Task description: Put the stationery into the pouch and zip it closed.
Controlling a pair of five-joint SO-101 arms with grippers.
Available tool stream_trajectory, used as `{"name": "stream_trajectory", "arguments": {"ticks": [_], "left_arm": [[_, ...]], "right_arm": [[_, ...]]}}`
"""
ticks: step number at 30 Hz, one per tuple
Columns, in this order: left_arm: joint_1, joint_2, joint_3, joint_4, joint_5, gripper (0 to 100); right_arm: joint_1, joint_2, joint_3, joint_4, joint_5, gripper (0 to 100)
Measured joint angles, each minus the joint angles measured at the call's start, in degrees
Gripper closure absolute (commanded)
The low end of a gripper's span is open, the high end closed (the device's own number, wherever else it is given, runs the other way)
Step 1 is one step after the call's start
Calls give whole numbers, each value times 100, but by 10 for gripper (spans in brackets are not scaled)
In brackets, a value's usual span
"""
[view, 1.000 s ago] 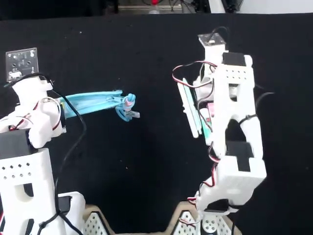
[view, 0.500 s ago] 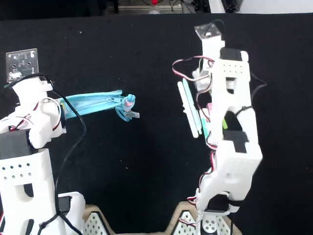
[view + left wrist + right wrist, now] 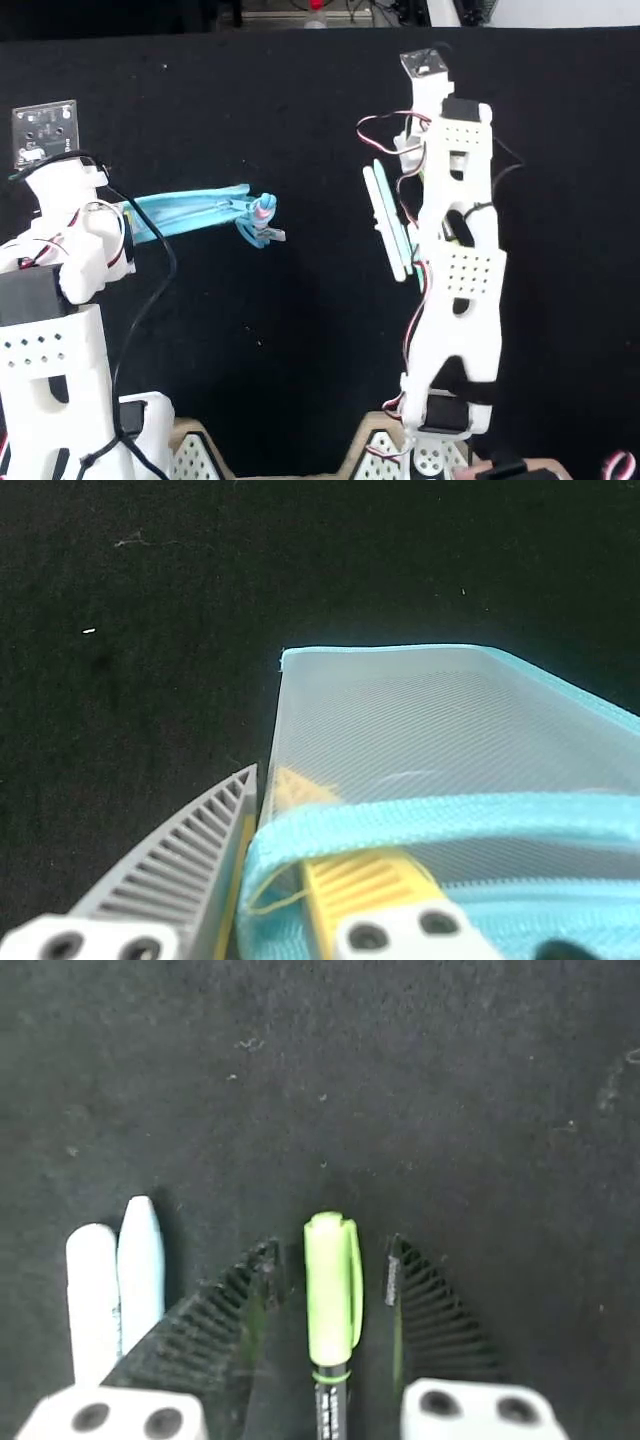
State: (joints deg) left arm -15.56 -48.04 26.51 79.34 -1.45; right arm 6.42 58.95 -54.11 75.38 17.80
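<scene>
Now | right tool [image 3: 330,1252] advanced, straddling green pen [image 3: 331,1290] | pouch [image 3: 190,210] unmoved

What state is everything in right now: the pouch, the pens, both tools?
pouch: held at one edge, nothing visible inside through the mesh
left tool: shut on the pouch's edge
right tool: open, straddling the green marker
green marker: capped, lying flat on the table, not yet gripped
white pen: lying on the table, outside the pouch
pale blue pen: lying right beside the white pen
</scene>
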Motion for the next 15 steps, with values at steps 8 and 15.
{"name": "stream_trajectory", "arguments": {"ticks": [8,15], "left_arm": [[0,-9,26,-9,0,970],[0,-9,26,-9,0,970]], "right_arm": [[62,1037,-1662,791,985,983],[246,1433,-3165,1758,1248,988]]}}
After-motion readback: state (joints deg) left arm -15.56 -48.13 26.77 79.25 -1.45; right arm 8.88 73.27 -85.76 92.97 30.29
